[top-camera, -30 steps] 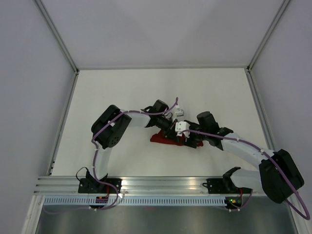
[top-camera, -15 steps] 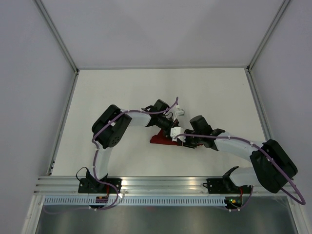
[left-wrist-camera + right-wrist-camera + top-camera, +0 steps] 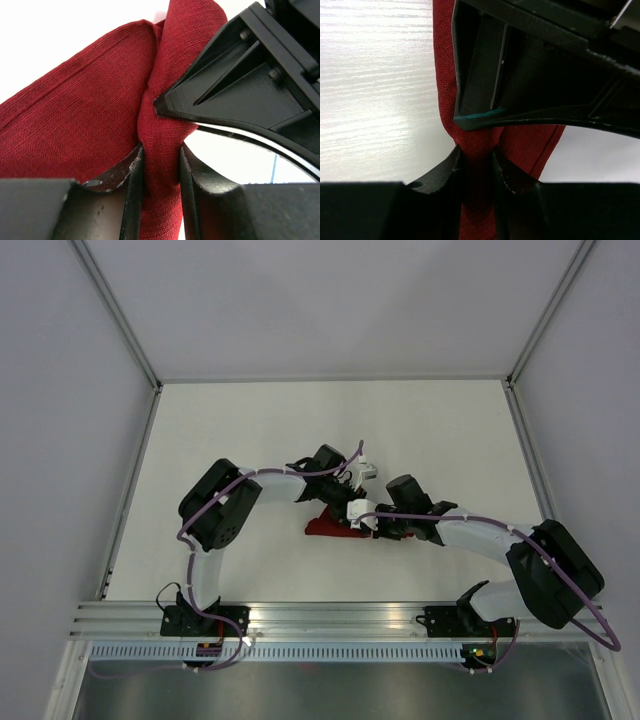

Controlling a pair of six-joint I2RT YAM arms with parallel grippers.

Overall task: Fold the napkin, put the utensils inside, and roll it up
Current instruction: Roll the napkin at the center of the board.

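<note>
**Both jaw pairs pinching napkin (image 3: 320, 527)**

Top: napkin lies bunched on the table (image 3: 250, 430), a bit near of centre. Left gripper (image 3: 346, 506) and right gripper (image 3: 372, 530) meet over its middle, close together. Jaw state can't be read from this view.

Left wrist: left gripper (image 3: 159, 170) jaws are closed on a raised ridge of napkin (image 3: 85, 115). A right gripper finger (image 3: 240, 85) has its tip touching the same ridge just beyond.

Right wrist: right gripper (image 3: 476, 165) jaws are closed on a narrow pleat of napkin (image 3: 444, 75). A left gripper finger (image 3: 520, 75) sits just beyond, with a teal strip (image 3: 480, 116) at its tip. Can't tell what the strip is.
</note>
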